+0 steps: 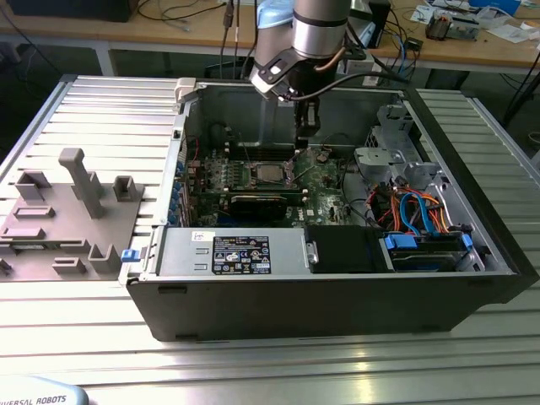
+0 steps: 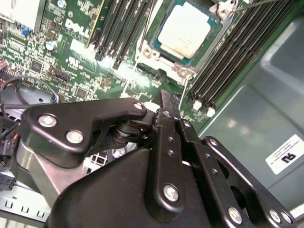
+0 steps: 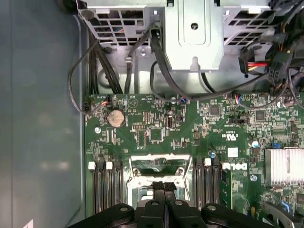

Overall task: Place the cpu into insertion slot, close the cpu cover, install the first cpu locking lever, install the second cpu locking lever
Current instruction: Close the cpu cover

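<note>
Silver-grey cpu (image 2: pixel 183 29) sat flat in insertion slot (image 2: pixel 161 61), mid green board (image 3: pixel 142 118), between two banks of memory slots (image 2: pixel 237 52). Gripper (image 2: pixel 166 99) hovered just beside slot's corner, fingers (image 3: pixel 158 187) pressed together, nothing seen held. Board lay inside open computer case (image 1: pixel 337 287).

The exterior view is looking down from some way off into the computer case (image 1: pixel 337 287) on the table (image 1: pixel 253 363). Both wrist views are looking closely at the circuit board (image 3: pixel 156 128), sharing the insertion slot (image 2: pixel 159 59) and the pincer (image 3: pixel 164 186).
</note>
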Controlling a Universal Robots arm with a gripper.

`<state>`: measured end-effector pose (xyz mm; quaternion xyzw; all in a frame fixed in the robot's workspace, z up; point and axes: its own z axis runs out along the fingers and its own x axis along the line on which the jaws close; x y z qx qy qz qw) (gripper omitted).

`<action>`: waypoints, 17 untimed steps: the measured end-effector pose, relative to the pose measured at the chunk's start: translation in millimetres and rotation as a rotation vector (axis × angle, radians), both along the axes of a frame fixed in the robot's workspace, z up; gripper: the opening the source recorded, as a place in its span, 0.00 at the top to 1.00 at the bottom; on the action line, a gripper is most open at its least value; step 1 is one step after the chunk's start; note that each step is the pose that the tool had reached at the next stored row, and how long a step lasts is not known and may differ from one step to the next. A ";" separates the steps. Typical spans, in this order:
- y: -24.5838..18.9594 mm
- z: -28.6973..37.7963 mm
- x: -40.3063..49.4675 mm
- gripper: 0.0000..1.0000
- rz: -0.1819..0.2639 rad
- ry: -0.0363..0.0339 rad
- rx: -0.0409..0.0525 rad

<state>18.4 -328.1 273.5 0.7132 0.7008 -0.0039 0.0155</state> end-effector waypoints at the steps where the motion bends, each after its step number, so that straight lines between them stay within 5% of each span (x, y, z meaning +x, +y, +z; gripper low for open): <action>1: 0.0 0.0 1.5 0.89 0.000 0.0018 0.0000; 8: 0.0 -0.1 11.9 0.89 0.010 0.0253 -0.0001; 17: 0.0 -1.6 26.6 0.89 0.028 0.0324 -0.0001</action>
